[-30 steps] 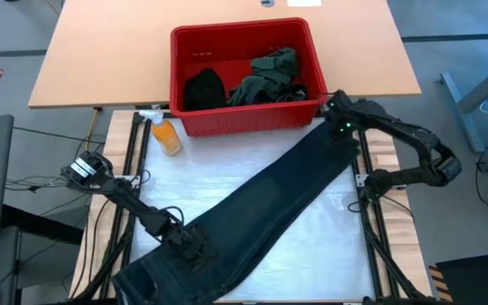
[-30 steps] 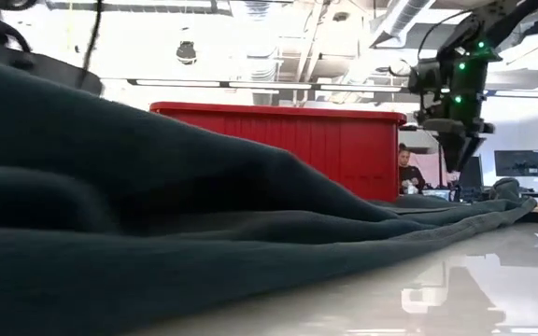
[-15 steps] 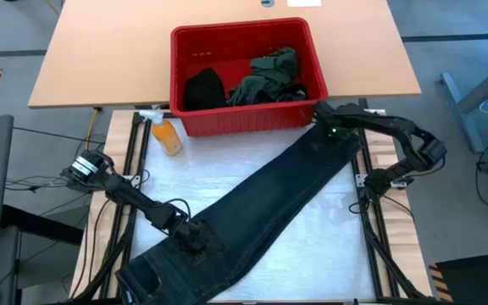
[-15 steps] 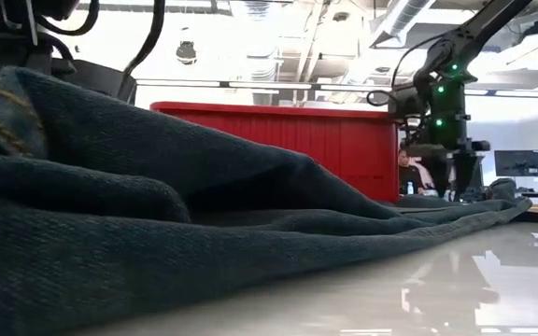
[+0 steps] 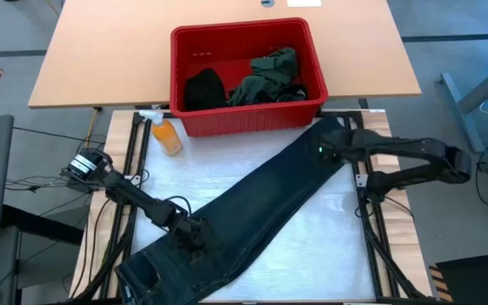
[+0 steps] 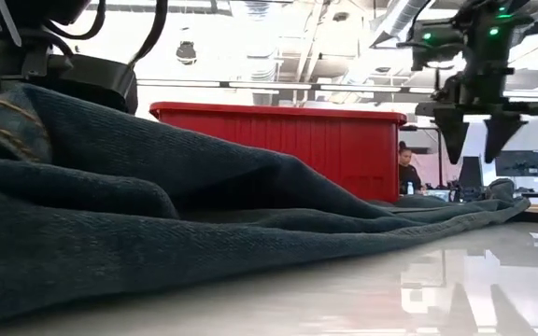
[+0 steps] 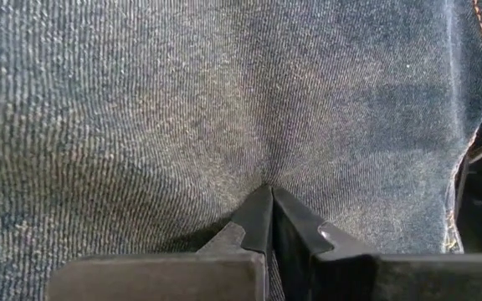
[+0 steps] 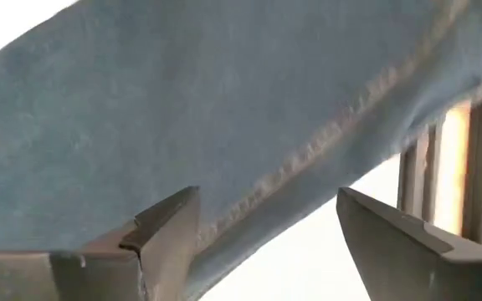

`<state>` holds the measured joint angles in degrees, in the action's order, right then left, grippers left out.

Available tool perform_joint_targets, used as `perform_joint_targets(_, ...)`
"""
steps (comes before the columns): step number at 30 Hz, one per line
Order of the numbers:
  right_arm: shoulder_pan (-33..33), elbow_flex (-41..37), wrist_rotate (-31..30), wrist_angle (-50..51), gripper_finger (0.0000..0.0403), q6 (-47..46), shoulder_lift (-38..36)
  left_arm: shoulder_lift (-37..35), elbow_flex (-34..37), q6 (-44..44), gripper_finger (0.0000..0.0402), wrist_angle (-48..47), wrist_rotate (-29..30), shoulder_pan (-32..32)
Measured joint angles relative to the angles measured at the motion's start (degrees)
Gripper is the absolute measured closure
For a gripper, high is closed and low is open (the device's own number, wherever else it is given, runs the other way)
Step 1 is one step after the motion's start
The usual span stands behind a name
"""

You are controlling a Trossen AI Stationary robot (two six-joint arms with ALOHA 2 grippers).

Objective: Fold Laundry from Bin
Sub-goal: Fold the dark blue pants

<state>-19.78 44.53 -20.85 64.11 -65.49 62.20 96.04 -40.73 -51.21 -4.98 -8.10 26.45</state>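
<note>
- The trousers (image 5: 261,212) lie flat in a long diagonal across the white table (image 5: 329,254), from the lower left of the high view up to the right of centre, just below the bin (image 5: 246,78).
- The bin sits at upper centre; inside it are a black cloth (image 5: 203,87) at its left and an olive piece (image 5: 271,74) at its right.
- The left gripper (image 5: 191,238) is at lower left, its fingers pressed together and pinching the trousers' fabric near the waist end.
- The right gripper (image 6: 470,142) hangs over the trousers' upper end, right of centre, jaws spread wide, holding nothing.
- An orange bottle (image 5: 166,134) lies just left of the bin's lower corner.
- In the low view, a person (image 6: 407,170) shows far behind the bin.
</note>
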Motion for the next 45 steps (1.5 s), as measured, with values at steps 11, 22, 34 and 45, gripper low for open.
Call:
perform_joint_targets(11, 12.18, -7.54, -11.23, 1.53, 0.0097, -34.5, 1.45, -0.02, 0.63, -1.02, 0.0401, 0.72, -0.17, 0.37)
perform_joint_targets(22, 11.96, -7.58, -8.88, -0.91, 0.0097, -54.98, 10.16, -0.01, 0.72, -2.68, 0.0401, 1.12, -1.05, 1.27)
perform_joint_targets(34, 6.66, -18.15, -11.06, -18.58, 0.0097, -58.63, 15.43, -0.01, 0.72, -3.07, 0.0401, 1.12, -0.75, 2.42)
perform_joint_targets(45, 4.22, -21.83, -21.47, -30.35, 0.0136, -51.64, 11.62, 0.08, 0.82, -5.2, 0.0401, 2.18, -1.04, 2.97)
